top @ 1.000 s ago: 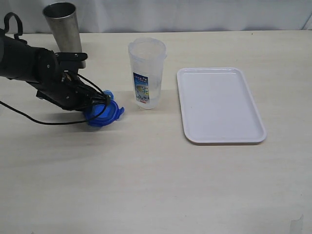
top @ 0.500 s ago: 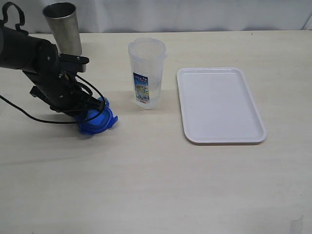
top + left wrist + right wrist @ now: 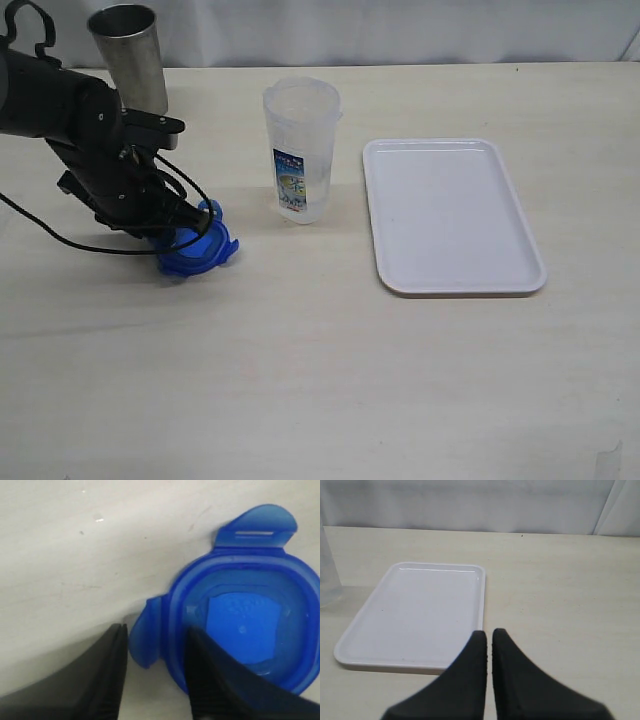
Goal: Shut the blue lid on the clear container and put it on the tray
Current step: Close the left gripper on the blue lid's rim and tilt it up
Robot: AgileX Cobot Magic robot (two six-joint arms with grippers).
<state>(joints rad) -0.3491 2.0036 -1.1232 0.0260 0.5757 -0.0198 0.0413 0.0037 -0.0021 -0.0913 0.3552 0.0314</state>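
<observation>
The blue lid lies underside up on the table, left of the clear container. My left gripper reaches down onto the lid's near edge. In the left wrist view the gripper has one finger outside a side flap and the other inside the rim of the lid, part open around that edge. The open container stands upright with its label facing front. The white tray lies bare to its right. My right gripper is shut on nothing, hovering well in front of the tray.
A tapered steel cup stands at the back left, just behind my left arm. A black cable trails from that arm across the table. The container's edge shows to the left of the tray in the right wrist view.
Over the last second my left arm swung back to the left and more upright, and the lid slid left with it. In the last half second almost nothing moved.
</observation>
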